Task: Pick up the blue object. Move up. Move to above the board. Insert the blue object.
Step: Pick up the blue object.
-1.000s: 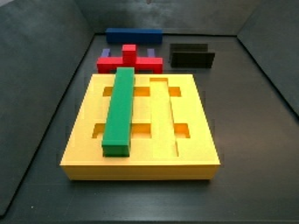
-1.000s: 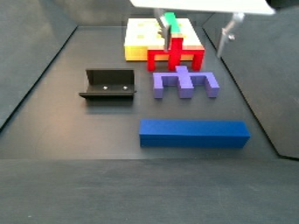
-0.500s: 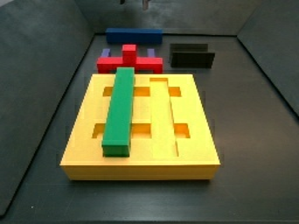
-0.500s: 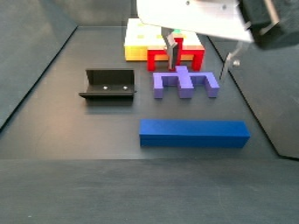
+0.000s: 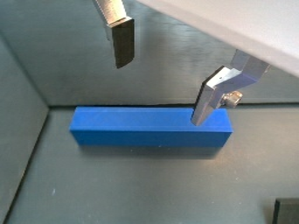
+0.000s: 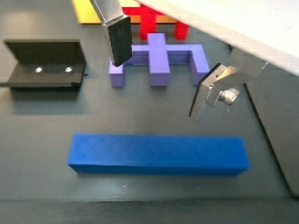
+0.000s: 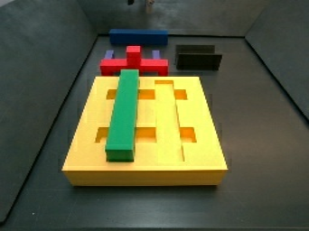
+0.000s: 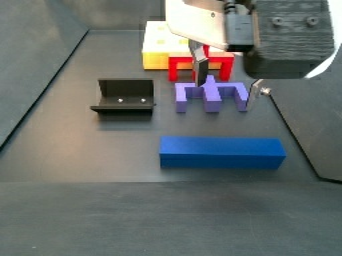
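Observation:
The blue object (image 8: 222,152) is a long dark-blue bar lying flat on the dark floor; it shows in both wrist views (image 5: 152,129) (image 6: 158,154) and at the far end in a side view (image 7: 139,37). My gripper (image 8: 227,85) is open and empty. It hangs above the floor between the blue object and the violet piece (image 6: 158,63). Its fingers (image 5: 121,39) stand wide apart, and in a wrist view one fingertip overlaps the bar's edge. The yellow-orange board (image 7: 151,144) carries a green bar (image 7: 125,113) in one groove.
A red piece (image 8: 201,65) stands between the board and the violet piece. The fixture (image 8: 123,97) stands on the floor beside them, also seen in a wrist view (image 6: 45,66). Dark walls enclose the floor on all sides.
My gripper has moved away from the board toward the blue object and come lower. It stays open. No piece has moved.

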